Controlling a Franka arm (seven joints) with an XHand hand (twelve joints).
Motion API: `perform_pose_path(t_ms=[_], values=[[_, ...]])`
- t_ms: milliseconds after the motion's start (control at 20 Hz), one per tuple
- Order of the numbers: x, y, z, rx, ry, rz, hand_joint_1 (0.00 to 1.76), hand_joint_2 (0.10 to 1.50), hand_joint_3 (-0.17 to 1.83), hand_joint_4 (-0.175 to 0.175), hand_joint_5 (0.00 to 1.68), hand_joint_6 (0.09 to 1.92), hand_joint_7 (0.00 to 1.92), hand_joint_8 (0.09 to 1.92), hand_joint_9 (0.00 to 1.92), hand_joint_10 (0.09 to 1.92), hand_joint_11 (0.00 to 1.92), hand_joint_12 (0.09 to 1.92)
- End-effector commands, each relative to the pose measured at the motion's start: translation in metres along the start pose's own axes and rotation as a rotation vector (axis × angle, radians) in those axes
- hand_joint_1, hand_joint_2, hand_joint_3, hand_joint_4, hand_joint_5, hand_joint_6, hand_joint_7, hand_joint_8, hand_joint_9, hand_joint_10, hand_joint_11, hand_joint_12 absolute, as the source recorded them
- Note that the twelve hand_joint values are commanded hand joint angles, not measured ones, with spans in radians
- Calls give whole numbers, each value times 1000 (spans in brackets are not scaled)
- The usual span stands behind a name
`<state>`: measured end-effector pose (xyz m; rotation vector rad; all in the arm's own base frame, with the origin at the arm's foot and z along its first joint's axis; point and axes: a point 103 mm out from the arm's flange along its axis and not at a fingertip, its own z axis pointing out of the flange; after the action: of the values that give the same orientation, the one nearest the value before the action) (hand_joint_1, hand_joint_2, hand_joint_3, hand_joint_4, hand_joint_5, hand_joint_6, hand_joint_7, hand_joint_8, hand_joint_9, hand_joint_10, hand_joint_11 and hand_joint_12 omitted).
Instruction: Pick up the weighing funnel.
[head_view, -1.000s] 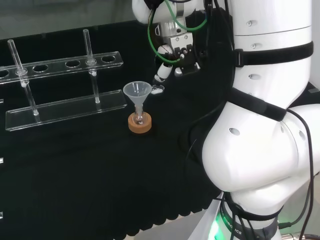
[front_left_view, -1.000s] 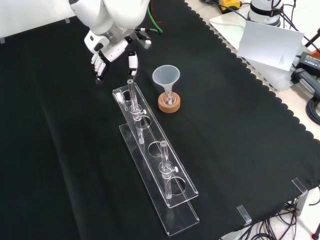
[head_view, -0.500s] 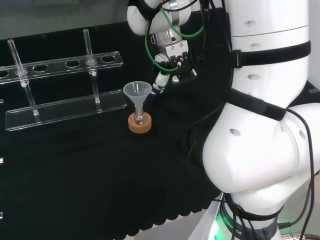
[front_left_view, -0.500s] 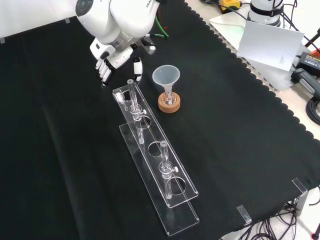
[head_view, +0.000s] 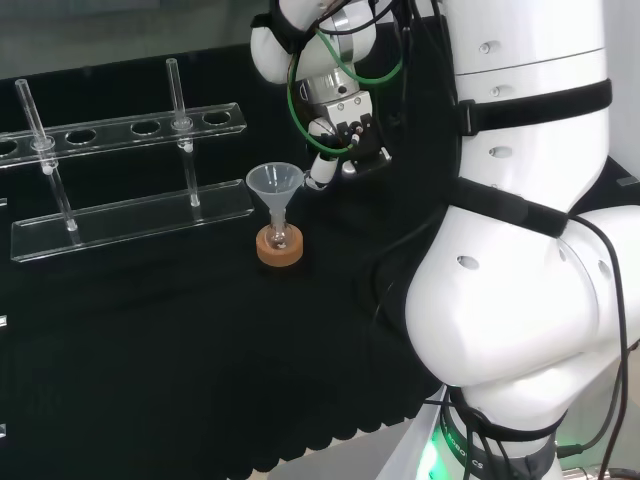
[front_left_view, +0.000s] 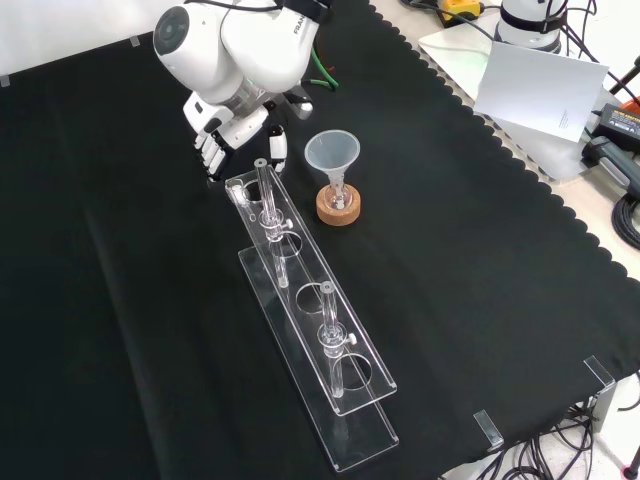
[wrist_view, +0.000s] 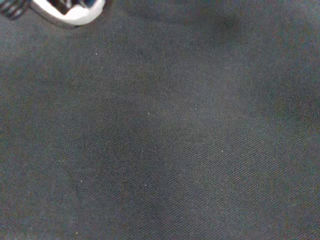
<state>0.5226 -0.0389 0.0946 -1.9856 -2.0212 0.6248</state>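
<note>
Hand (front_left_view: 238, 128) beside funnel (front_left_view: 332, 152) in small flask (front_left_view: 338, 196)

The black tabletop cloth (front_left_view: 500, 300) has a scalloped edge, and in the wrist view its weave reads as a fine dark grey grain. The cone-shaped plastic funnel (front_left_view: 332, 152) is clear with a faint milky cast, the round cork ring (front_left_view: 338, 207) under it is tan brown, and the long acrylic tube rack (front_left_view: 310, 330) and its thin glass tubes (front_left_view: 263, 190) are clear and colourless. The glossy white robot arm (head_view: 520, 300) is crossed by black straps (head_view: 530, 100), carries bright green cables (head_view: 294, 80), has a green glow (head_view: 430, 455) at its base, and ends in a black and white hand (front_left_view: 222, 135).
</note>
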Motion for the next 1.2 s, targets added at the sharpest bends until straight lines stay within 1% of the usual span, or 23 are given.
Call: perform_pose_path(t_ms=[50,400,450,700,950,1200], values=[[1,8,5,1,10,3,836,635,476,-10,511,715,243,775,473,698,293,1348],[4,16,1,0,-5,7,846,636,479,-7,533,733,251,777,482,698,301,1346],[2,16,1,-3,-1,6,847,636,480,-6,536,735,252,777,483,698,302,1346],[3,20,-1,14,-15,11,857,640,483,-4,563,751,263,779,495,697,316,1344],[-1,21,0,16,-15,13,871,643,489,6,618,774,278,780,507,693,333,1338],[2,22,3,17,-12,1,884,641,501,13,666,784,299,770,531,676,353,1326]])
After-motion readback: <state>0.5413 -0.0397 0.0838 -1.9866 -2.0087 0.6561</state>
